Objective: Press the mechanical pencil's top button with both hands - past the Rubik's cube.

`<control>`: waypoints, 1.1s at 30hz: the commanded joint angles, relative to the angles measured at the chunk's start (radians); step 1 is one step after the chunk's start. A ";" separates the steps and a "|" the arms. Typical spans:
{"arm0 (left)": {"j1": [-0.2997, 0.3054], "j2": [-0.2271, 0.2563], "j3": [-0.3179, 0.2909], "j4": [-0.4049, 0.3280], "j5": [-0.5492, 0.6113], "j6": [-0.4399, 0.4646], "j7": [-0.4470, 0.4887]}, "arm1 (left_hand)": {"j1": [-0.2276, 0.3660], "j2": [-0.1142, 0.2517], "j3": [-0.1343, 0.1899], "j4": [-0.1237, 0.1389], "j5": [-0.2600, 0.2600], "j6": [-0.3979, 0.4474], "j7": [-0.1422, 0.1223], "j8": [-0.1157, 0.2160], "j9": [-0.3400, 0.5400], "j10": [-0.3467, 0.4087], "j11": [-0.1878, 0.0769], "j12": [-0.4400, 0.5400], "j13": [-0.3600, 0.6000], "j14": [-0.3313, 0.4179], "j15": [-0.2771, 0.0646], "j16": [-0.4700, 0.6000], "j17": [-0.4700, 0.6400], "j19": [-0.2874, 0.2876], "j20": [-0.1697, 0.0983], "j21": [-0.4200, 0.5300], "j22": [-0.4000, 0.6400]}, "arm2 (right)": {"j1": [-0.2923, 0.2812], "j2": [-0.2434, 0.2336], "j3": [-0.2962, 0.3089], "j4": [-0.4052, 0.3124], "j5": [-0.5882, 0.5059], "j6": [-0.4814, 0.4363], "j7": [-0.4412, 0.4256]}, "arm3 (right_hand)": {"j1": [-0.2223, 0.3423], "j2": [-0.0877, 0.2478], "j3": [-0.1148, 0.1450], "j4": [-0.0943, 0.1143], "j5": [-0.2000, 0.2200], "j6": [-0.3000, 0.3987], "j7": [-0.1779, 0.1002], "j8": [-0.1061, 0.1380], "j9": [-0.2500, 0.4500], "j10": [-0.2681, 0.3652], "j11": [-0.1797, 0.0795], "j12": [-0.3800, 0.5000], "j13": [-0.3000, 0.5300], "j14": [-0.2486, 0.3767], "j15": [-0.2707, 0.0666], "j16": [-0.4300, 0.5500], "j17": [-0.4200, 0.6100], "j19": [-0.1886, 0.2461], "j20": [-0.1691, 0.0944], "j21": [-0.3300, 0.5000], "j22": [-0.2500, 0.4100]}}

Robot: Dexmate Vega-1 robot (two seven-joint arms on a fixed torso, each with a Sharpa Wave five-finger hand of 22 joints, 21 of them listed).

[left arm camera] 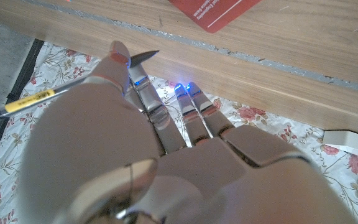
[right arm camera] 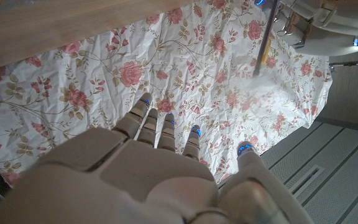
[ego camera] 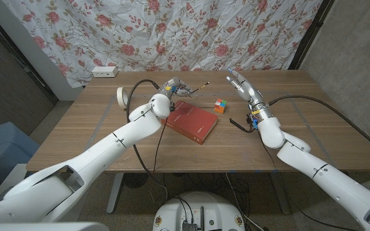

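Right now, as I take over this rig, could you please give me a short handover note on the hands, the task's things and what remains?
Left hand: holds the mechanical pencil in the air over the far part of the table, beyond the red book; the pencil juts out toward the right hand.
Right hand: open, fingers spread, raised past the Rubik's cube, apart from the pencil.
Done: pencil picked up and lifted.
Left: bring the right hand over to the pencil's end and press the top button; which end carries the button I cannot tell.
Also on the table: a tape roll and a white power strip.
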 commanded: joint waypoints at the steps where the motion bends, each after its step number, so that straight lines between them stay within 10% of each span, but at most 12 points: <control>1: -0.009 -0.029 0.005 0.006 -0.064 0.022 0.041 | 0.002 0.011 -0.005 0.001 0.006 0.006 0.008 0.006 0.003 0.030 -0.021 0.000 0.004 -0.006 -0.164 -0.004 -0.001 -0.002 -0.060 0.001 0.005 | 0.002 -0.026 -0.026 -0.039 -0.119 -0.057 -0.031 | -0.008 -0.004 -0.006 0.000 -0.005 -0.022 -0.004 -0.001 0.003 0.000 0.014 0.003 0.003 -0.004 0.015 0.007 0.004 0.003 0.007 0.002 0.002; 33: -0.025 -0.044 0.031 -0.007 -0.149 0.081 0.101 | 0.004 0.016 -0.010 0.000 0.008 0.001 0.015 0.004 0.005 0.033 -0.021 -0.001 0.004 -0.004 -0.162 0.000 0.000 0.010 -0.050 0.006 0.005 | -0.003 -0.033 -0.062 -0.029 -0.160 0.005 -0.044 | -0.026 0.003 -0.010 0.012 0.003 -0.103 -0.005 0.004 0.004 -0.054 0.014 -0.008 0.002 -0.023 0.027 0.006 0.014 -0.012 0.013 -0.002 0.002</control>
